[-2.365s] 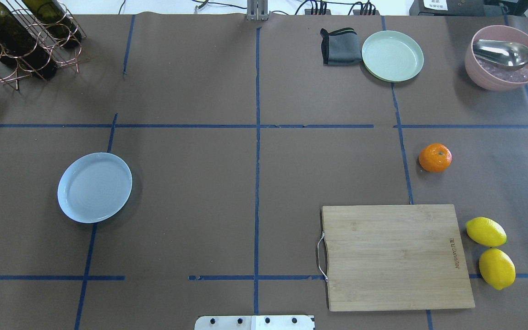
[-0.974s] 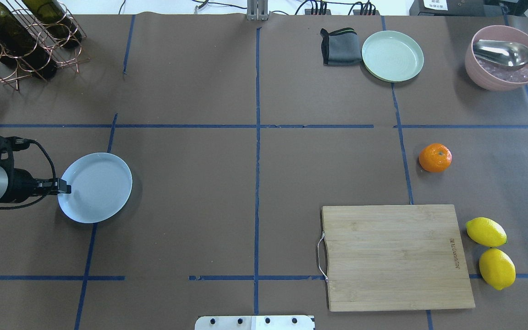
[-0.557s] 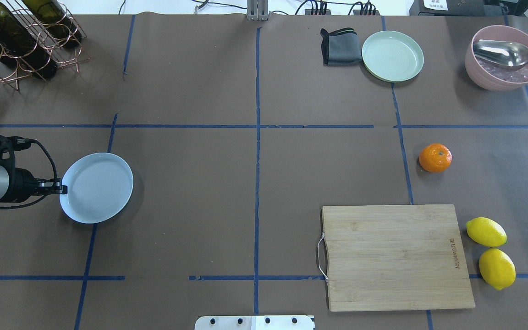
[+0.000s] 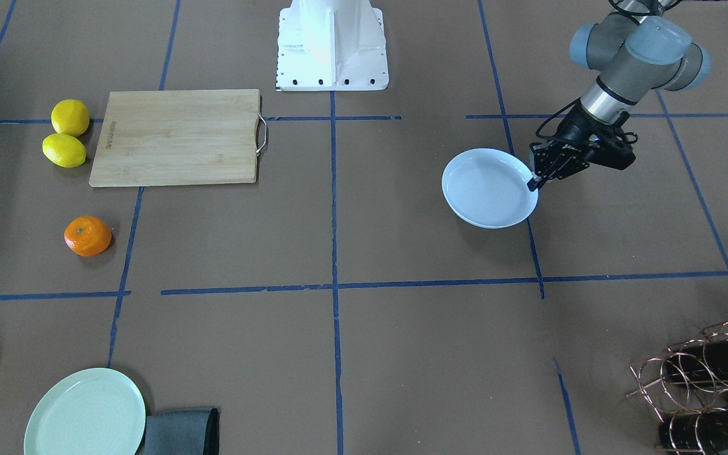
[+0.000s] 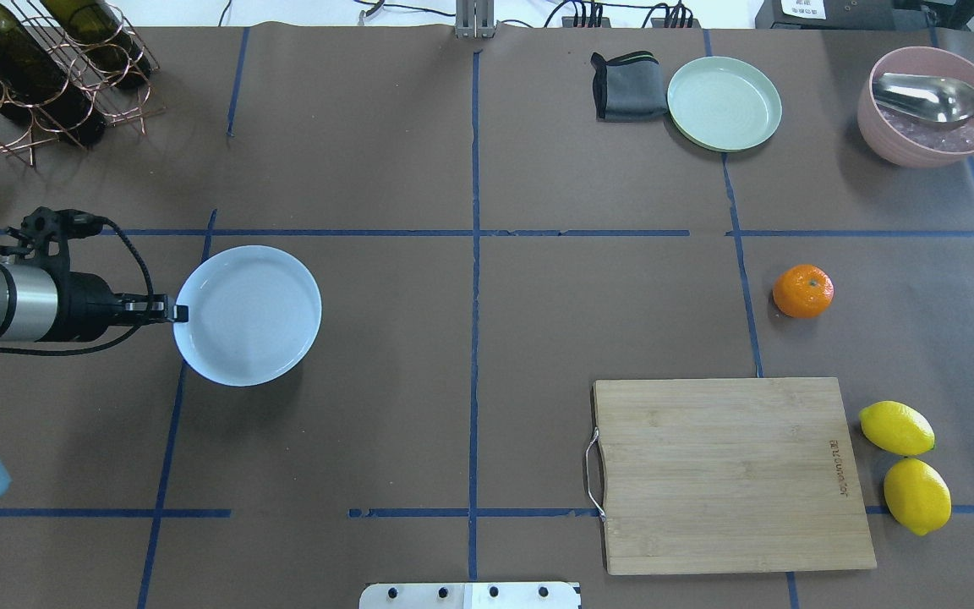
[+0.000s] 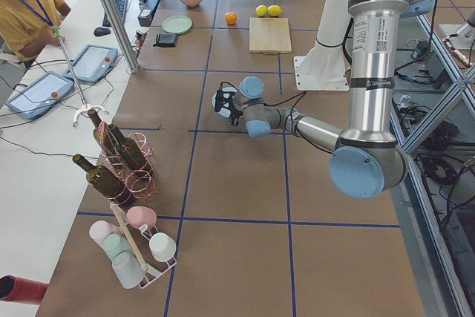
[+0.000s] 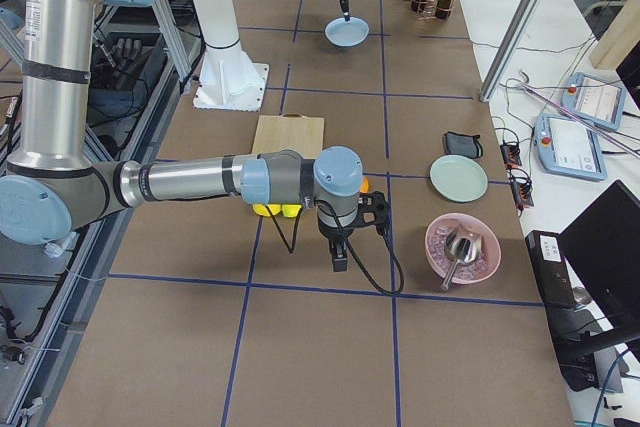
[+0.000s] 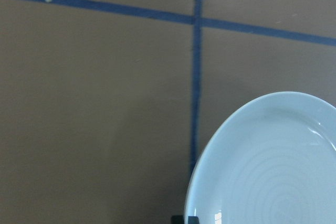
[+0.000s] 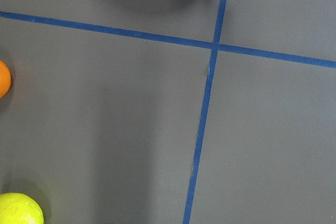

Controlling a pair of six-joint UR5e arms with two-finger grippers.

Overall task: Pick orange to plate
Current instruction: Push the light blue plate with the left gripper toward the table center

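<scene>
The orange [image 5: 803, 291] lies on the brown table to my right, beyond the cutting board; it also shows as the orange [image 4: 88, 236] in the front view and at the left edge as the orange [image 9: 2, 77] in the right wrist view. The white plate [image 5: 248, 315] is on my left side, with my left gripper [image 5: 174, 313] shut on its near-left rim. The front view shows the left gripper [image 4: 533, 181] pinching the rim of the plate [image 4: 489, 188]. My right gripper [image 7: 340, 265] hangs near the orange, shown only in the right side view, so I cannot tell its state.
A wooden cutting board [image 5: 732, 474] lies front right with two lemons [image 5: 905, 465] beside it. A pale green plate [image 5: 724, 103], a grey cloth [image 5: 626, 85] and a pink bowl with a spoon [image 5: 931, 106] stand at the back right. A bottle rack [image 5: 39, 68] is back left.
My left arm came in from the left and closed on the plate's rim. The plate has since moved to the right and farther from me, along with the gripper.
</scene>
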